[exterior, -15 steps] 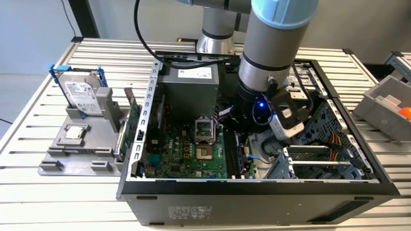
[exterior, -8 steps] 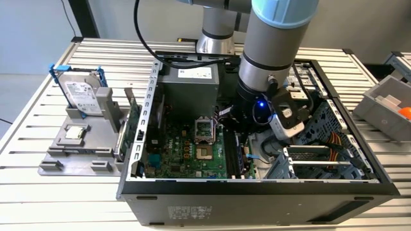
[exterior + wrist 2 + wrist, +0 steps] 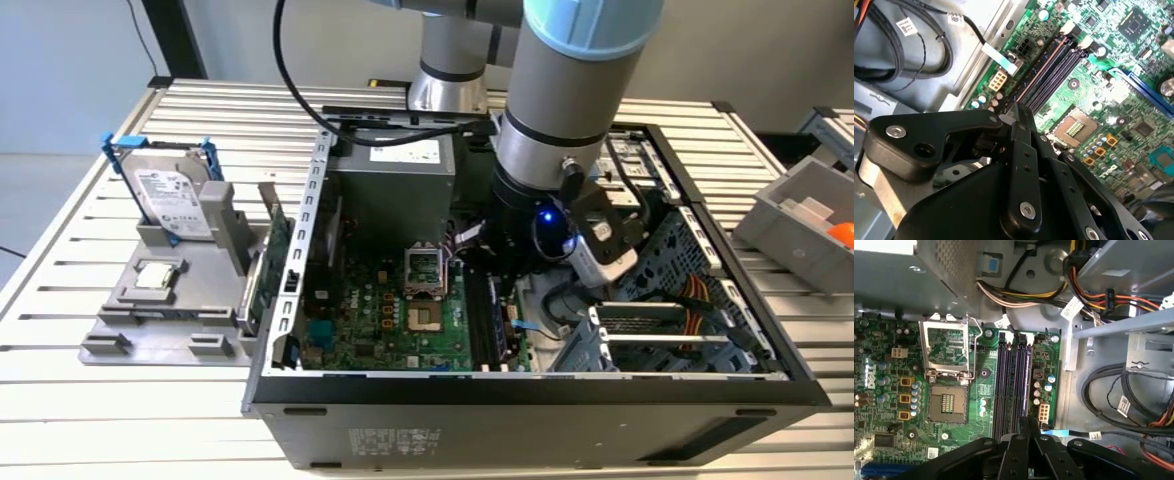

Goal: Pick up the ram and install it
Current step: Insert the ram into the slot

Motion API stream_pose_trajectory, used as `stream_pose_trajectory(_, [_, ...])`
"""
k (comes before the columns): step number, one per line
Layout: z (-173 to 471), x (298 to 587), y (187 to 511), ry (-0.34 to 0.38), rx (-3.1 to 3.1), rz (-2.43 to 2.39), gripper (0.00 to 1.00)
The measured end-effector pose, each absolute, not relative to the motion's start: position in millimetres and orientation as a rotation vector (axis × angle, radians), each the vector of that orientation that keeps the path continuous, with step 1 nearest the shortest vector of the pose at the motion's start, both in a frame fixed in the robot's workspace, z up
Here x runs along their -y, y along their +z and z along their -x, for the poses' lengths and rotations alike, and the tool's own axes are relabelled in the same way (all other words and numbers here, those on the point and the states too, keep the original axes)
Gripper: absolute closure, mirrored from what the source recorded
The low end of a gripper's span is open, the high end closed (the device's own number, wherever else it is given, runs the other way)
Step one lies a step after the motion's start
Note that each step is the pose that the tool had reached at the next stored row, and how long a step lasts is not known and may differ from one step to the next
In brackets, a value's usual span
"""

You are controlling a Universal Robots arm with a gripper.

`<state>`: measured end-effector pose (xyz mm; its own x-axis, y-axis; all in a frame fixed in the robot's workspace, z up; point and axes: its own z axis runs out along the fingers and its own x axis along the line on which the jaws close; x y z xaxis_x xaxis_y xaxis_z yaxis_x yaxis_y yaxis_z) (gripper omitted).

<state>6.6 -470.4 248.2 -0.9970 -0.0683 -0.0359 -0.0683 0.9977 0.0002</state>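
Note:
My gripper [image 3: 502, 288] is down inside the open computer case [image 3: 534, 395], over the black memory slots [image 3: 1003, 385] of the green motherboard [image 3: 380, 310]. In both wrist views the black fingers [image 3: 1021, 440] come together over the middle of the slots. The ram [image 3: 1024, 380] is a narrow dark-blue strip standing on edge along the slot line. It runs straight into the fingertips, and its thin brownish edge [image 3: 1046, 67] shows in the second wrist view. The gripper [image 3: 1027, 422] [image 3: 1019, 106] looks shut on the ram. I cannot tell how deep the ram sits in the slot.
Beside the slots lie the CPU socket [image 3: 946, 405] and bundled cables [image 3: 1114, 395], with a drive cage wall close by. Outside the case, on the exterior view's left, a grey fixture [image 3: 147, 320] holds a silver hard drive [image 3: 174, 195] and a green card [image 3: 274, 250]. A grey bin [image 3: 807, 215] stands at the right.

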Motion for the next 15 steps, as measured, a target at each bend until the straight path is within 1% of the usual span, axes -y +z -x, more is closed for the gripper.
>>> stream_pose_trajectory(8, [-6.8,470.3,248.3,0.032,-3.096,0.252,1.0])
stream_pose_trajectory(15, [-7.2,470.3,248.2,0.04,-3.081,0.4,1.0])
